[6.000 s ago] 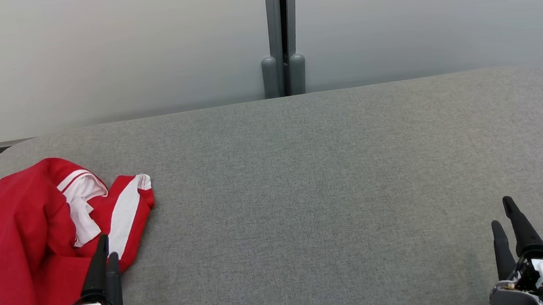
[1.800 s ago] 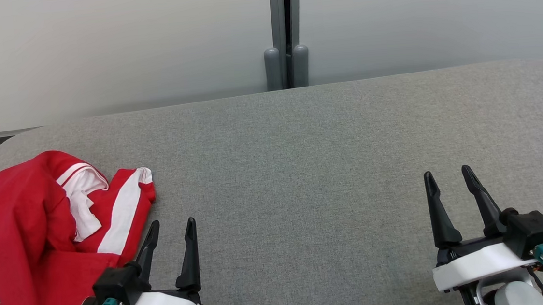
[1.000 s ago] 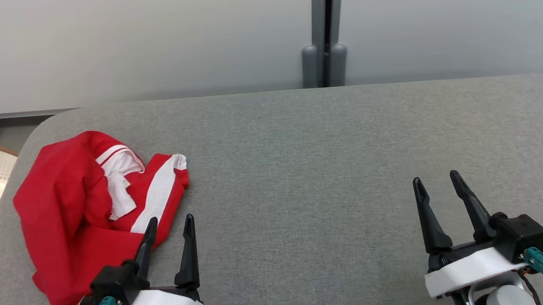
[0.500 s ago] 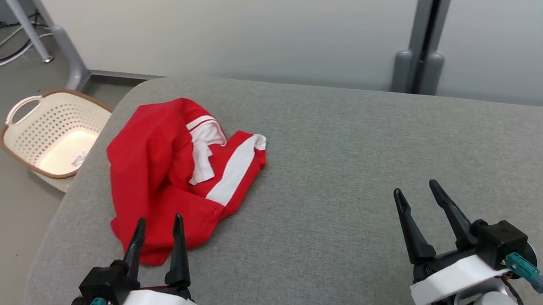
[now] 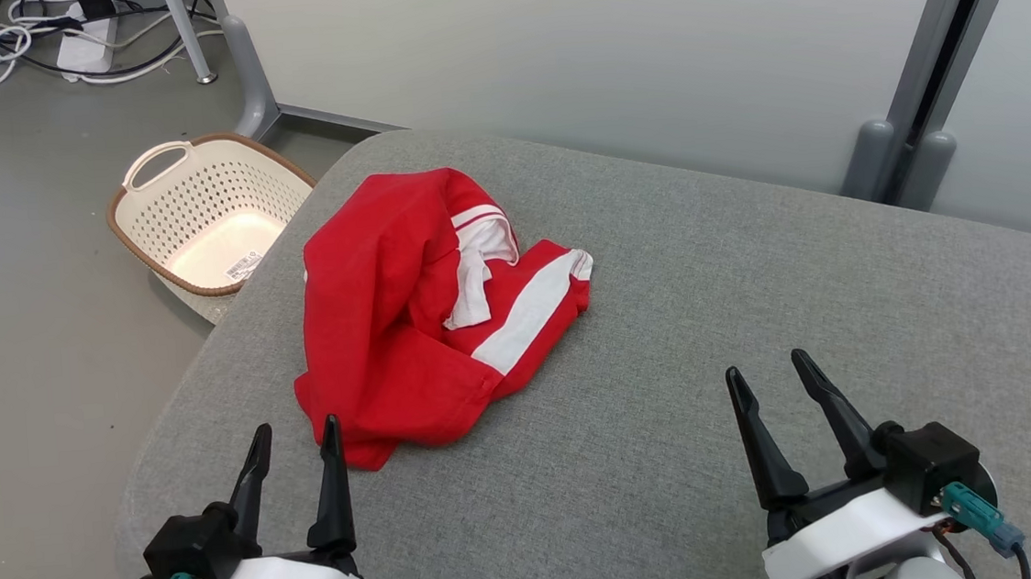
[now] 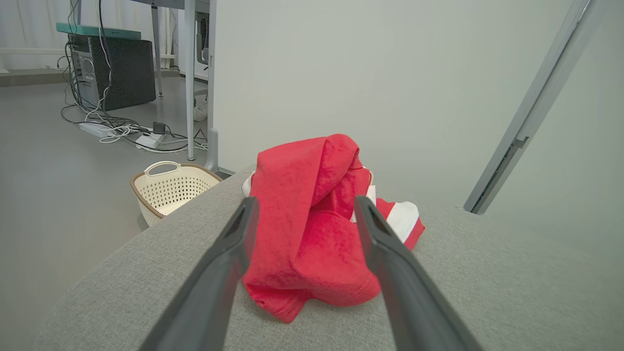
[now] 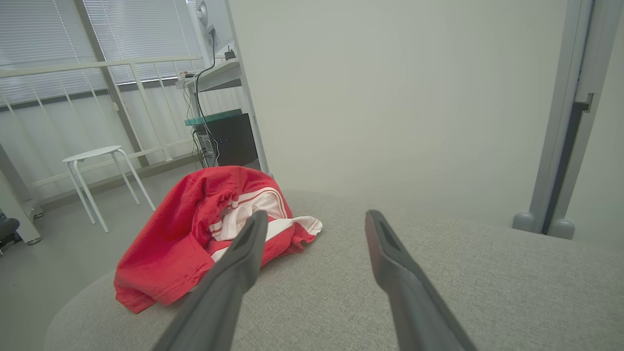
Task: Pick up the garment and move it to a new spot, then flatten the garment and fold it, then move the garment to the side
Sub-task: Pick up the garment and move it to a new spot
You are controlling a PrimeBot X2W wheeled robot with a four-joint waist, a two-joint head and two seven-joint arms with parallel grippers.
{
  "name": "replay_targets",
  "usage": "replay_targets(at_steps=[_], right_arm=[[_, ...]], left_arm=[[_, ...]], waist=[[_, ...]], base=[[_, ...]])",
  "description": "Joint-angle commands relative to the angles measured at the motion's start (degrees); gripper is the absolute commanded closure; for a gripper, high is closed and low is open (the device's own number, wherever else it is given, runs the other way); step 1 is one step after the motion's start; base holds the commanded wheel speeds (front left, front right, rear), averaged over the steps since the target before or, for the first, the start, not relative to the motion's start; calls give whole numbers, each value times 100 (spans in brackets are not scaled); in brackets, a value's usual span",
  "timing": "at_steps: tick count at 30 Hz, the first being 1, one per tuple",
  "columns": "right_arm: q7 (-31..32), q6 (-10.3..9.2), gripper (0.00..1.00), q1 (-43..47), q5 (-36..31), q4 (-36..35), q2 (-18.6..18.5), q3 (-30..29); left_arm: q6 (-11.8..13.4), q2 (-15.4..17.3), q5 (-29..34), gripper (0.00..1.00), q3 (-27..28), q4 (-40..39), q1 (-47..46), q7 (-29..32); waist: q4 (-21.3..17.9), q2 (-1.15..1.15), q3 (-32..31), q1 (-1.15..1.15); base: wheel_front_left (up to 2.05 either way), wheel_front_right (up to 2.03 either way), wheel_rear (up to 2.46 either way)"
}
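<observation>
A crumpled red garment (image 5: 407,316) with white stripes lies near the left end of the grey padded table (image 5: 755,289). My left gripper (image 5: 296,428) hovers open just short of the garment's near edge, nothing between its fingers. In the left wrist view the garment (image 6: 312,234) sits straight ahead between the open fingers (image 6: 229,263). My right gripper (image 5: 765,366) stands open over bare table at the lower right, well apart from the cloth. The right wrist view has the garment (image 7: 195,229) off to the left, beyond its left finger (image 7: 234,273).
A cream perforated laundry basket (image 5: 210,212) stands on the floor past the table's left end. Cables and a power strip (image 5: 45,41) lie on the floor behind it. A grey partition wall with a post (image 5: 909,148) backs the table. A white stool (image 7: 97,185) stands farther off.
The head camera has turned left, bringing the basket and floor into view. The right gripper has opened and the left stays open; the left one now points at the garment's near edge.
</observation>
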Motion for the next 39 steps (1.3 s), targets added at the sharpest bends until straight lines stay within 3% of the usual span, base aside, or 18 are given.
replay_targets(at_steps=[1,16,22,28,30,39], right_arm=[[-35,0,0,22,45,-3,-16,18],[-36,0,0,-129,-21,-66,-15,-158],[-36,0,0,-317,-300,-155,-19,-489],[-33,0,0,-539,-609,-263,-110,-864],[-20,0,0,-616,-688,-311,-146,-936],[21,0,0,-859,-859,-496,-255,-1135]], left_arm=[[-12,21,-1,0,28,3,22,-4],[42,20,-66,0,276,-16,-276,-4],[-224,68,-10,0,469,326,-840,-3],[-475,424,-341,0,559,1011,-1777,334],[-534,674,-290,0,453,1178,-2073,602],[-518,1375,-18,0,215,1743,-3019,1370]], waist=[[6,0,-4,0],[-296,0,392,0],[-451,0,910,0],[-635,0,1484,0],[-719,0,1666,0],[-1017,0,2178,0]], base=[[0,0,0],[0,0,0],[0,0,0],[0,0,0],[0,0,0],[0,0,0]])
